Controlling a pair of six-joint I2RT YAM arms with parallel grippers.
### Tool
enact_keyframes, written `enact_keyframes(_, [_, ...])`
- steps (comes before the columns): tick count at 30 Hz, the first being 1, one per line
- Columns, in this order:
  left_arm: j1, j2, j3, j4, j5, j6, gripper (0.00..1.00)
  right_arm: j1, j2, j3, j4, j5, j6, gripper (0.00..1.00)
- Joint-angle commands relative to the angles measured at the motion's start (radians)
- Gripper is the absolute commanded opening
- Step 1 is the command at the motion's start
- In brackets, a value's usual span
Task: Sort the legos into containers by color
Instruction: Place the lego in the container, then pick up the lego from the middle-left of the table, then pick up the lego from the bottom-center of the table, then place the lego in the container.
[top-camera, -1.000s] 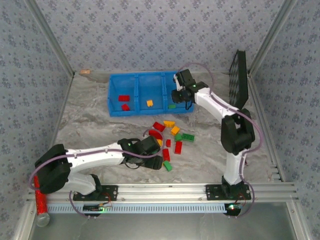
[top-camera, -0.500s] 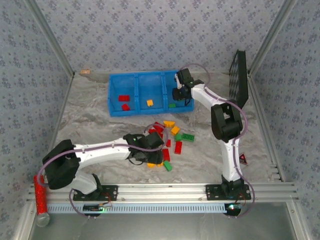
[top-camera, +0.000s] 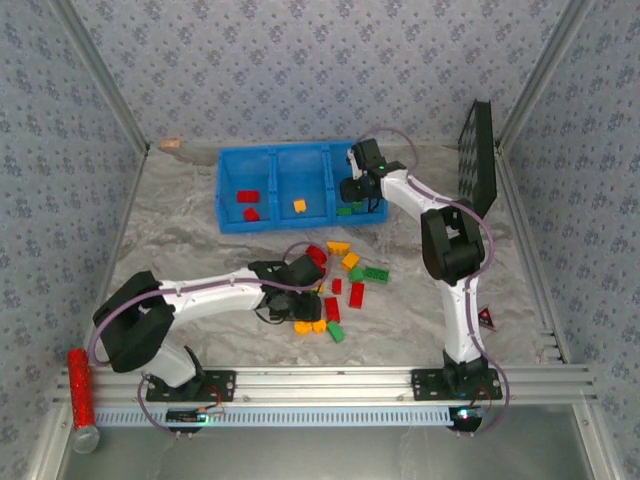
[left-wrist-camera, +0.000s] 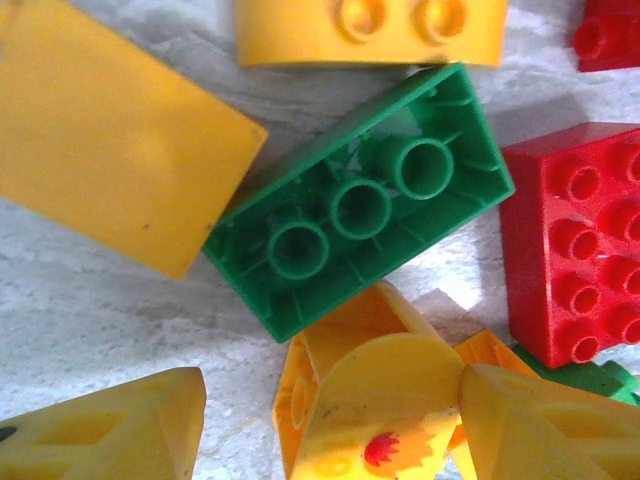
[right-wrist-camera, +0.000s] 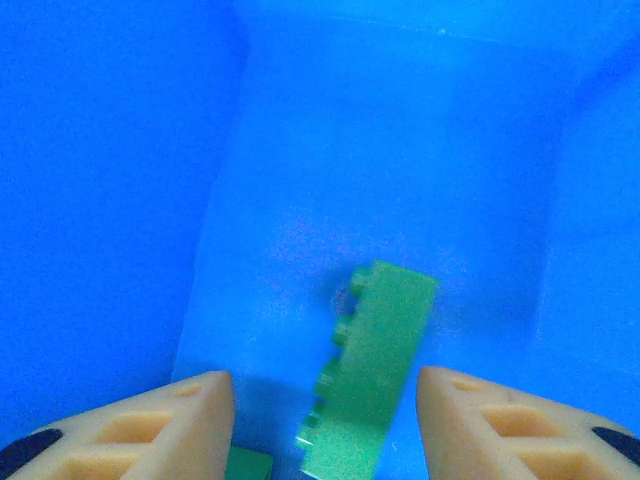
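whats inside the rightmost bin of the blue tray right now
Green legos: one long brick in the right bin, and a second brick at the right wrist view's lower edge. The right gripper hangs open above, hiding part of the floor from the top camera.

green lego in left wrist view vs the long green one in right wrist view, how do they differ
The table lego lies upside down, hollow underside and three tubes up; the bin lego lies with studs pointing sideways. The table lego sits unsorted beside a yellow brick and a red brick; the bin lego is already in the blue bin. Both are green rectangles.
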Motion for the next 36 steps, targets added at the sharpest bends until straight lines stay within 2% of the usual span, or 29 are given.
enact_keyframes(1, [0.003, 0.018, 0.005, 0.005, 0.044, 0.013, 0.68, 0.006, -0.068, -0.037, 0.008, 0.012, 0.001, 0.52])
enact_keyframes(11, [0.003, 0.097, 0.028, 0.008, 0.085, 0.01, 0.66, 0.005, -0.175, -0.143, 0.015, 0.04, 0.007, 0.52])
enact_keyframes(20, [0.013, 0.083, 0.042, -0.06, 0.049, -0.01, 0.36, 0.008, -0.29, -0.246, -0.024, 0.037, 0.011, 0.53])
enact_keyframes(26, [0.072, -0.001, 0.132, -0.169, 0.035, 0.038, 0.29, 0.034, -0.523, -0.434, -0.124, -0.025, 0.078, 0.59])
enact_keyframes(31, [0.233, -0.051, 0.279, -0.233, 0.038, 0.169, 0.27, 0.166, -0.732, -0.66, -0.204, -0.046, 0.174, 0.6])
enact_keyframes(34, [0.33, -0.011, 0.405, -0.23, 0.04, 0.269, 0.27, 0.321, -0.837, -0.786, -0.185, -0.074, 0.262, 0.62])
enact_keyframes(36, [0.368, 0.052, 0.514, -0.236, 0.003, 0.348, 0.27, 0.429, -0.892, -0.846, -0.179, -0.083, 0.342, 0.67])
